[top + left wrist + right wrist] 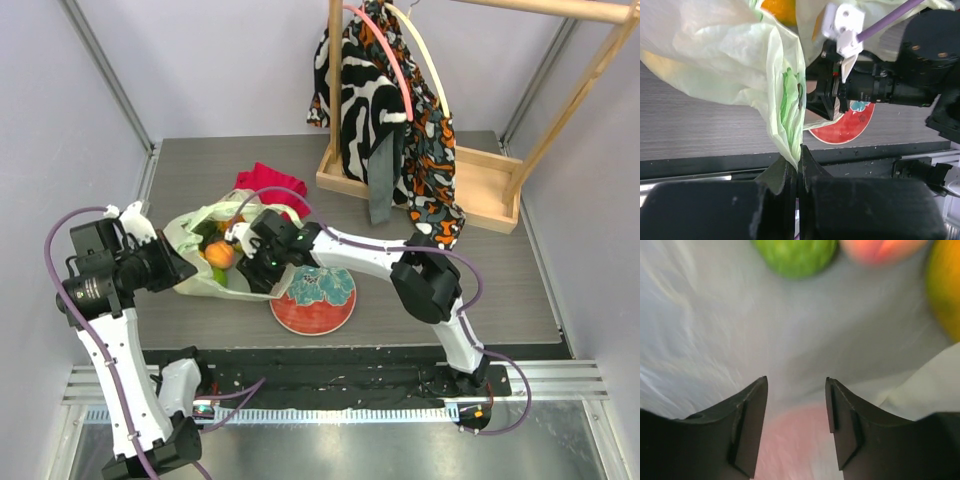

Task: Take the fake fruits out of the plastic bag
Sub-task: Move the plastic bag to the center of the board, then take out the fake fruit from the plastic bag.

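Three fruits at 12–2 o'clock of my R gripper [796, 430]: 1 green fruit [795, 255], 1 peach [880, 250], 1 mango [945, 295], all in 1 plastic bag [715, 55]. R jaws apart, empty; L gripper [799, 172] pinched on bag edge.

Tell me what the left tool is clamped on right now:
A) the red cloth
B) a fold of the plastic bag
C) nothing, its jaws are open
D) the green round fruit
B: in the left wrist view the left tool is shut, with a gathered fold of the thin plastic bag pinched between its jaws.
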{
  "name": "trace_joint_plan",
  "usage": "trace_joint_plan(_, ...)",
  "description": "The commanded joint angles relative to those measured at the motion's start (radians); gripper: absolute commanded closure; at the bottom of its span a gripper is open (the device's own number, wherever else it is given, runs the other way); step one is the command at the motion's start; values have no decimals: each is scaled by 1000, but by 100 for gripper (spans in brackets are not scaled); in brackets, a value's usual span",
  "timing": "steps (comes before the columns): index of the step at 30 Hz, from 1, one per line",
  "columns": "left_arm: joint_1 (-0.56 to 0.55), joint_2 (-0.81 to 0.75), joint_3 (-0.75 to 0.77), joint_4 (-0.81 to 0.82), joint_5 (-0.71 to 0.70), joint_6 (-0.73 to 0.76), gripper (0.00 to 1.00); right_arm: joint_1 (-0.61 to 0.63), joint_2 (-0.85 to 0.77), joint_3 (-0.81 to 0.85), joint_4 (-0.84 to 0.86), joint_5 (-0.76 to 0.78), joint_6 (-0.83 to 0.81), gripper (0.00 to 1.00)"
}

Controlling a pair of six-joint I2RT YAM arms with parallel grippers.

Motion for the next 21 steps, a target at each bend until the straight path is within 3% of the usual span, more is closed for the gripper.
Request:
trace_joint_plan(1, -25, -44, -52, -181, -51, 4, 100, 20, 12, 182, 89, 145, 59, 40)
trace_joint_plan(8, -58, -57, -73, -125, -46, 1, 100, 37, 78, 273, 115, 413, -47, 30)
trace_joint_plan(15, -65, -94, -83, -138, 29, 32, 100, 9, 154, 401, -19, 447, -395, 30)
trace_joint_plan(21, -66, -100, -92, -133, 45, 38, 100, -6, 244, 509, -102, 432, -563, 28)
